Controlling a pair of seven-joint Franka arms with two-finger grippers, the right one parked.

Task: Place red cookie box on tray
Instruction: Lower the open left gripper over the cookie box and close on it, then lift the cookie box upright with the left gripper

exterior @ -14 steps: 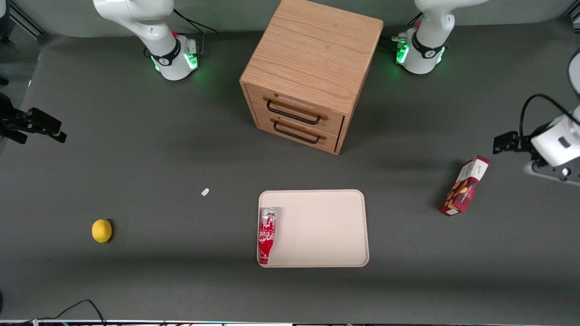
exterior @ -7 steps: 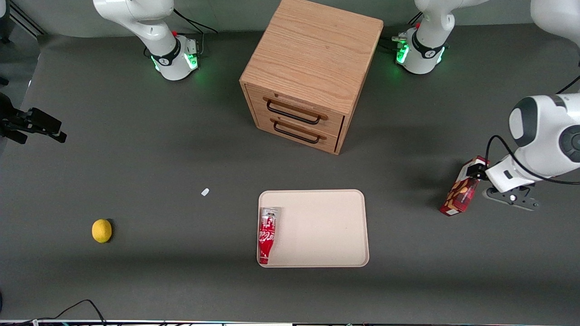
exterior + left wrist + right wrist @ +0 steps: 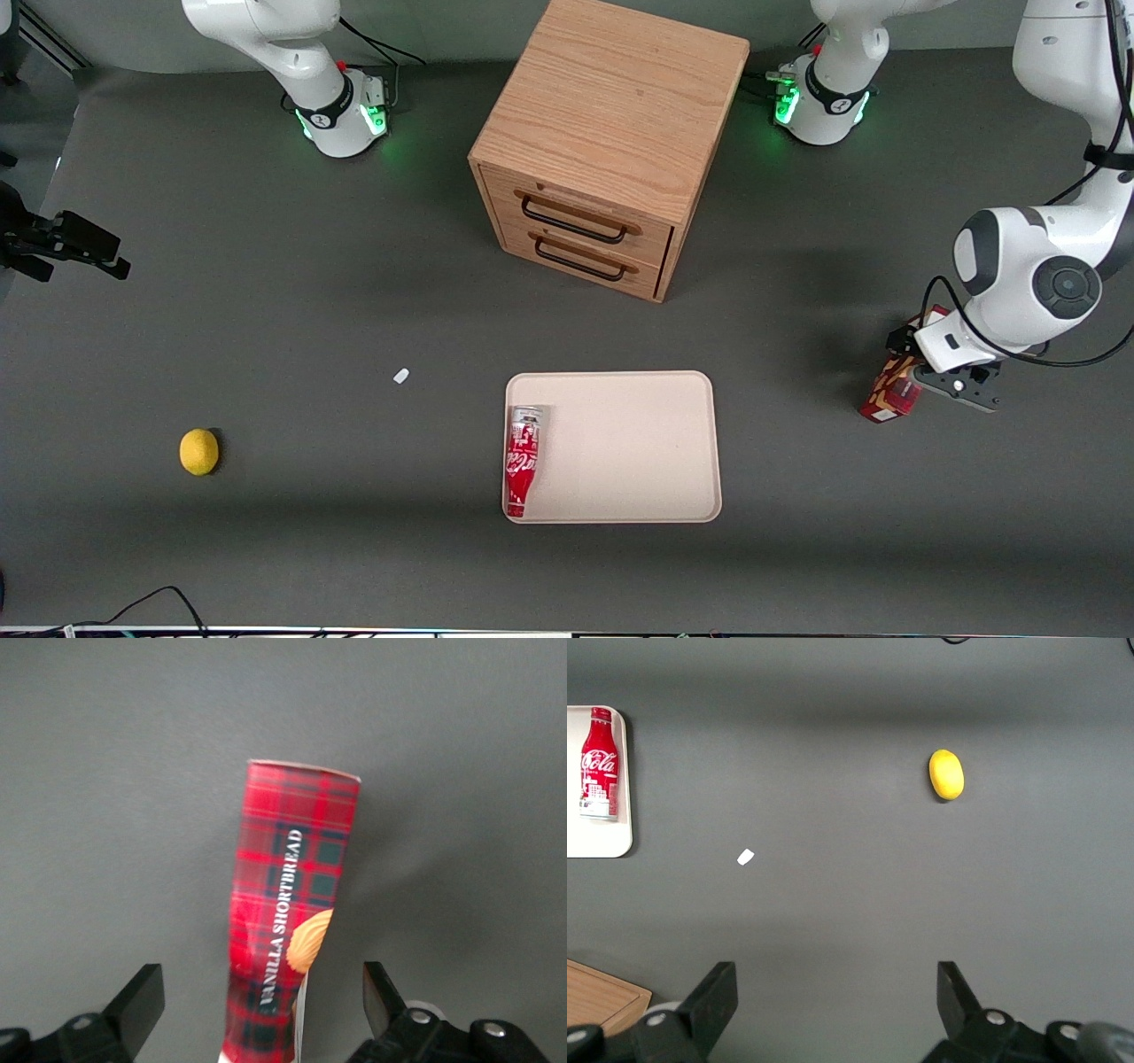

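The red cookie box [image 3: 879, 403] lies on the grey table toward the working arm's end, well apart from the tray. My left gripper [image 3: 912, 372] hangs directly over it and hides most of it in the front view. In the left wrist view the box [image 3: 288, 904] shows red tartan with a tan cookie picture, and the gripper [image 3: 260, 992] is open with one finger on each side of the box, not touching it. The cream-beige tray [image 3: 638, 443] lies near the table's middle, in front of the drawer cabinet.
A red-and-white soda bottle [image 3: 521, 461] lies on the tray along its edge toward the parked arm. A wooden two-drawer cabinet [image 3: 602, 151] stands farther from the camera than the tray. A lemon [image 3: 198, 451] and a small white scrap [image 3: 401, 376] lie toward the parked arm's end.
The left arm has swung in from the table's end and come over the cookie box, covering most of it. The box, tray and bottle have not moved.
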